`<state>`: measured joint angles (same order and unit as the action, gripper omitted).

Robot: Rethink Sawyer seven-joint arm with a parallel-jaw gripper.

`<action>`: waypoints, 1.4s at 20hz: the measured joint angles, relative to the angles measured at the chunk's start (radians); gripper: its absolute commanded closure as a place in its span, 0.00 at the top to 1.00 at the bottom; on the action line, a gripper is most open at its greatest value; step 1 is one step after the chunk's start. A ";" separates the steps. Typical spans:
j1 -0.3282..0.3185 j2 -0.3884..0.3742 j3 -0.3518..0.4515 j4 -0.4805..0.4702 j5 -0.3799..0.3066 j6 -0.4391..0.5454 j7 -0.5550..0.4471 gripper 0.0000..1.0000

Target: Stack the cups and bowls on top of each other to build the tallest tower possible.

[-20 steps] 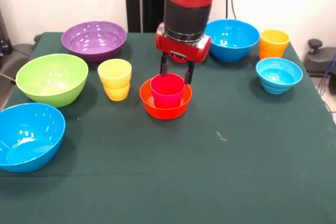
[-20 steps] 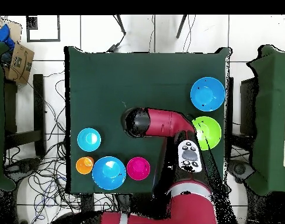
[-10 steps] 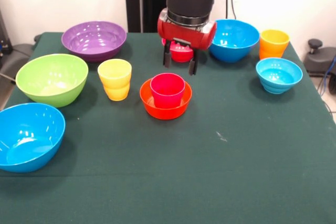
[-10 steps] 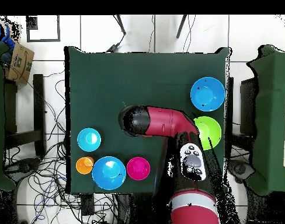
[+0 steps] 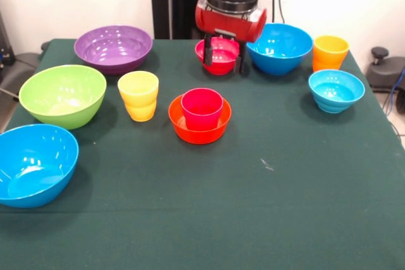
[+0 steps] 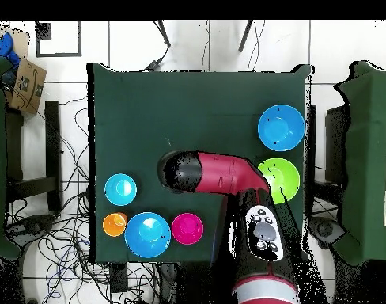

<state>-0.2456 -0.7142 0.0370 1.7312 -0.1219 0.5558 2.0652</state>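
The red-pink cup [image 5: 202, 108] stands upright inside the orange bowl [image 5: 199, 129] at the table's middle. My gripper [image 5: 224, 61] hangs open and empty above the table, behind that pair and in front of the small red bowl [image 5: 218, 55]. The yellow cup [image 5: 138, 95] stands left of the orange bowl. The orange cup [image 5: 330, 52] and the small light blue bowl [image 5: 336, 90] are at the right. The purple bowl [image 5: 114, 47], lime green bowl [image 5: 62, 95] and two blue bowls [image 5: 279, 47] [image 5: 33, 162] stand apart. In the overhead view my arm [image 6: 220, 172] hides the middle.
The dark green table [image 5: 285, 207] has bare cloth across its near right part. In the overhead view a blue bowl [image 6: 281, 127] and the lime green bowl [image 6: 280, 176] lie at the right, and the small light blue bowl [image 6: 120, 189] at the left.
My gripper has let go of the red-pink cup, left it in the orange bowl, and has risen almost straight up.
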 measured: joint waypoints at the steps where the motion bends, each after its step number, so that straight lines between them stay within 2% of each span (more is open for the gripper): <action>1: 0.000 -0.009 0.000 0.008 0.000 0.002 0.000 1.00; 12: -0.015 -0.082 0.002 0.046 -0.013 0.025 0.000 1.00; 28: -0.059 -0.067 0.002 0.065 -0.092 0.025 0.000 1.00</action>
<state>-0.3043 -0.7815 0.0393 1.7957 -0.2134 0.5809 2.0652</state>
